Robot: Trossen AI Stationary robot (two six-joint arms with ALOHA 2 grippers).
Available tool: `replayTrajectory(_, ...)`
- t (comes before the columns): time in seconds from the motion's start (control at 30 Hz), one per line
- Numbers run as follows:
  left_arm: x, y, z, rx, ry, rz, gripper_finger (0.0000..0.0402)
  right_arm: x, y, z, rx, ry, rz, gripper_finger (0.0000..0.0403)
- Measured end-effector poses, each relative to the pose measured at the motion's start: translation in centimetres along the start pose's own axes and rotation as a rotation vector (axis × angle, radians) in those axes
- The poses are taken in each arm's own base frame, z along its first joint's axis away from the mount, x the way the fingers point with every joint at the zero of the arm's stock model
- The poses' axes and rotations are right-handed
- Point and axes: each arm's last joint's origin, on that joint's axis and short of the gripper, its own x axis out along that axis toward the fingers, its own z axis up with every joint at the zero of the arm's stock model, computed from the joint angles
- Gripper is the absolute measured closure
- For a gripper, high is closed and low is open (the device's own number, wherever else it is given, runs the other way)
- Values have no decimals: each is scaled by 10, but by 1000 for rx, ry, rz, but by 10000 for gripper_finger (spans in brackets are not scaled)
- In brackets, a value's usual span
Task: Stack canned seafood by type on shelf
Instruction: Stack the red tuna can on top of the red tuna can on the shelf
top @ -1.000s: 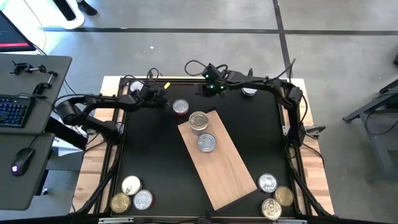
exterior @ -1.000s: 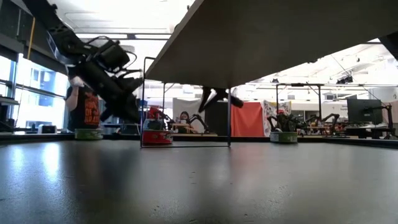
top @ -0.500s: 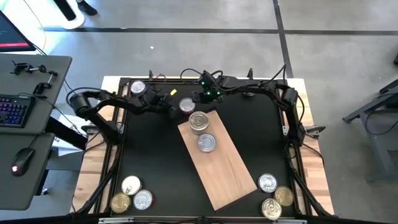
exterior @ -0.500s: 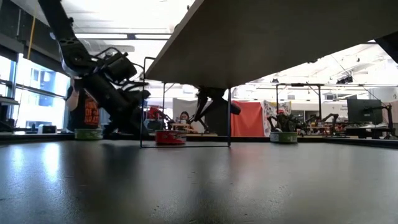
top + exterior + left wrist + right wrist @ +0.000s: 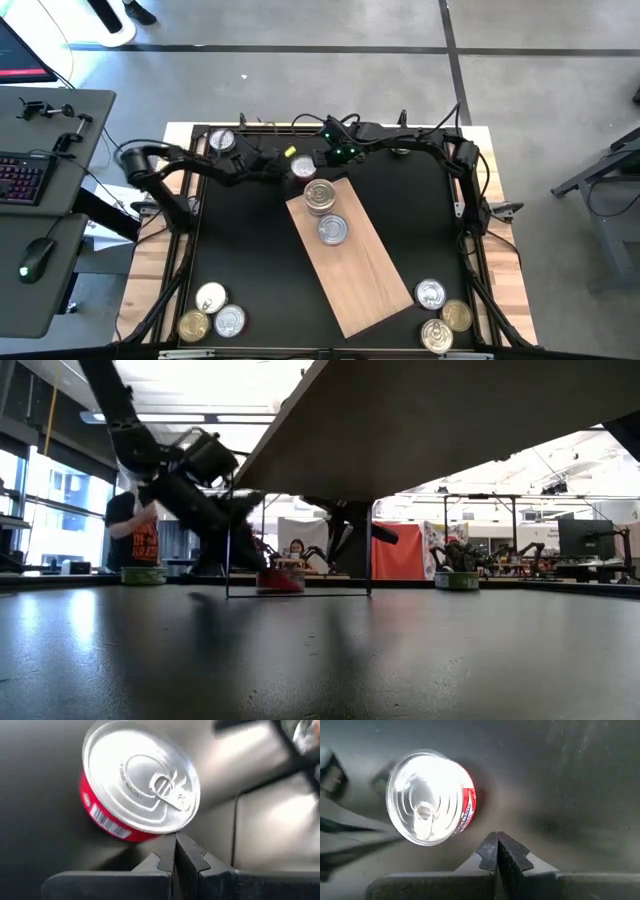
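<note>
A flat tin with a red side label and a silver pull-tab lid (image 5: 303, 168) stands on the black table just beyond the far end of the wooden shelf (image 5: 365, 275). My left gripper (image 5: 175, 840) is shut, low at the tin's left side. My right gripper (image 5: 497, 839) is shut too and hovers above the table on the tin's right, apart from it. On the shelf stand a stack of tins (image 5: 320, 195) and a single tin (image 5: 332, 230). My left gripper touches the tin's red side wall (image 5: 150, 836), low down, with the tips of its shut fingers. It comes slanting down from the table's left. The tin stands upright with its base on the table.
Single tins stand at the far left (image 5: 222, 140) and at the far edge under the right arm (image 5: 400, 148). Three tins sit at the near left corner (image 5: 210, 298), three more at the near right corner (image 5: 437, 318). People and equipment show beyond the table.
My left gripper has moved toward the table's right and down, staying shut, and the red-labelled tin has slid rightward along the table ahead of it, still upright. My right gripper has sunk a little toward the tin.
</note>
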Motion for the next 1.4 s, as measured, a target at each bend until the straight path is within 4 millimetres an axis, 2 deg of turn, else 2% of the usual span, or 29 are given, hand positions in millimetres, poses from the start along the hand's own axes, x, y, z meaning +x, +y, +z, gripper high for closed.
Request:
replayTrajectory(0.2, -40, 1, 28, 83, -134, 58, 401, 0, 1, 0, 5, 0, 8, 403)
replayTrajectory(0.33, -47, 16, 44, 65, -227, 97, 401, 0, 2, 1, 17, -9, 19, 403)
replayTrajectory(0.5, -26, 34, 48, 0, -122, 125, 401, 0, 4, 3, 32, -25, 40, 403)
replayTrajectory(0.67, 2, 39, 55, -10, -81, 192, 401, 0, 5, 4, 47, -32, 50, 403)
replayTrajectory(0.8, 16, 42, 60, -21, -61, 243, 401, 0, 6, 2, 44, -29, 51, 403)
replayTrajectory(0.97, 28, 46, 56, -41, -9, 264, 401, 1, 9, -1, 37, -30, 49, 403)
replayTrajectory(1.07, 32, 42, 51, -34, 13, 240, 401, 1, 9, -2, 35, -35, 44, 403)
replayTrajectory(1.4, 43, 3, 30, 60, 55, 197, 401, 13, -3, -15, 33, 18, -7, 403)
